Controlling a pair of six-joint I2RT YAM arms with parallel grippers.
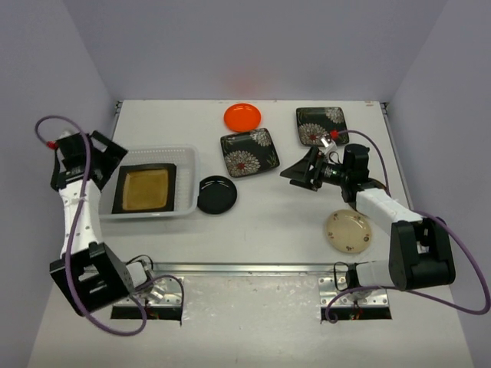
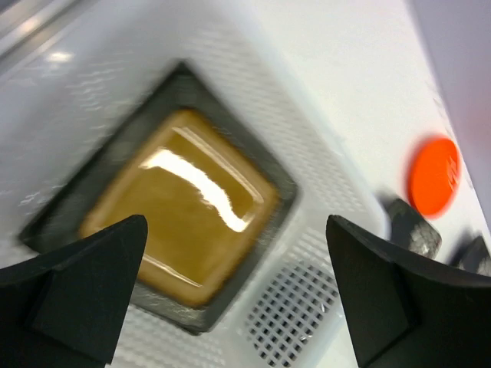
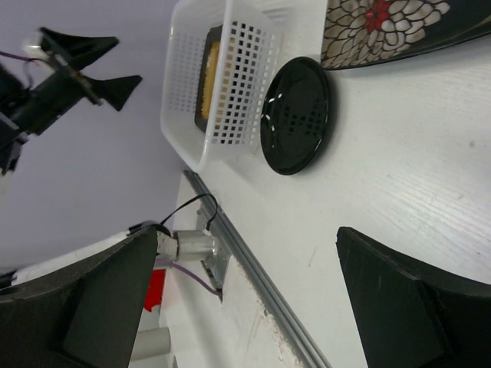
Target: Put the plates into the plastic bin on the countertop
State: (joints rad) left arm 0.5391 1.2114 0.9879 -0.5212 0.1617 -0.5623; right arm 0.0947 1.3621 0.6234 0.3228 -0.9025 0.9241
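Observation:
An amber dark-rimmed square plate (image 1: pixel 144 189) lies flat in the translucent white plastic bin (image 1: pixel 190 156) at the left. My left gripper (image 1: pixel 113 156) is open and empty above the bin's far left corner. The left wrist view shows the amber plate (image 2: pixel 180 207) between its spread fingers. A black round plate (image 1: pixel 217 195) lies just right of the bin. Two black floral squares (image 1: pixel 248 152) (image 1: pixel 321 125), an orange round plate (image 1: pixel 242 116) and a cream round plate (image 1: pixel 350 231) lie on the countertop (image 1: pixel 276 222). My right gripper (image 1: pixel 298 173) is open and empty, above the table right of centre.
A metal rail (image 1: pixel 245 268) runs along the near edge. In the right wrist view the bin (image 3: pixel 230 69), the black round plate (image 3: pixel 297 115) and a floral square (image 3: pixel 391 23) lie ahead of the open gripper (image 3: pixel 247 234). Grey walls enclose the table.

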